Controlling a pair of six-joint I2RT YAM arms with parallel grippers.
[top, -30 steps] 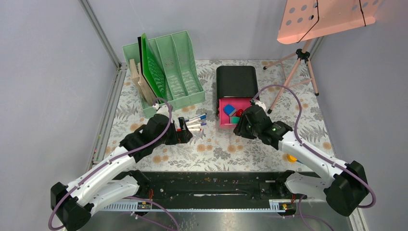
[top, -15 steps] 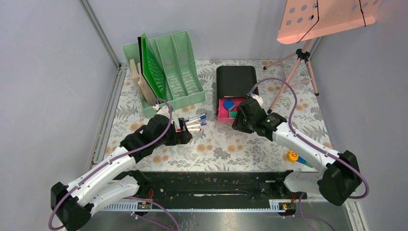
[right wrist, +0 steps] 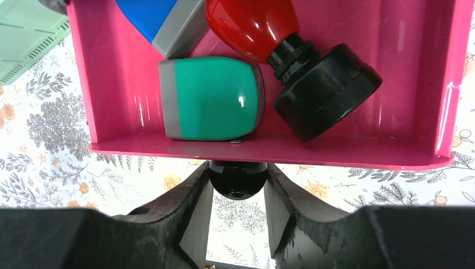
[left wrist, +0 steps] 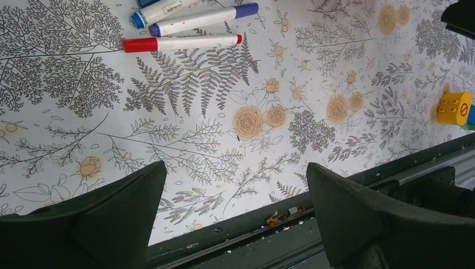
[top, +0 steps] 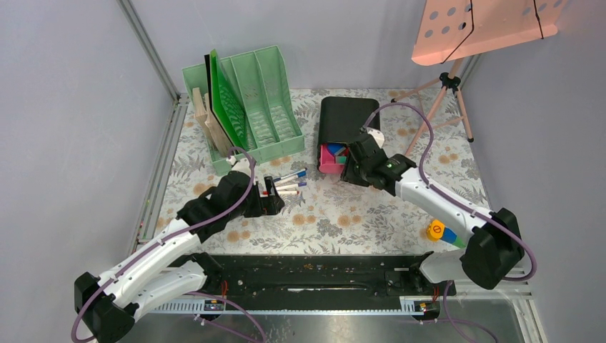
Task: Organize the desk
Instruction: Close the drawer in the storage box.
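Jaws of the right gripper [right wrist: 236, 185] clamp the black knob [right wrist: 236, 178] of the pink drawer [right wrist: 168, 148], partly out of its black box [top: 348, 118]. Left gripper [left wrist: 235, 185] hangs wide open over the desk [top: 343, 214]; markers [left wrist: 182, 42] and a yellow block [left wrist: 453, 107] lie unsorted.

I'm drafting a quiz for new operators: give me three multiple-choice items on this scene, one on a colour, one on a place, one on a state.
1. What colour is the drawer? A pink; B white; C orange.
2. Where is the yellow block? A in the drawer; B on the desk by the right arm; C on the floor.
3. How is the right tool? A wide open; B shut on the drawer's knob; C out of view.
Key: A, pink walls; B, it lies on the cloth beside that arm; B, both fingers press the knob.
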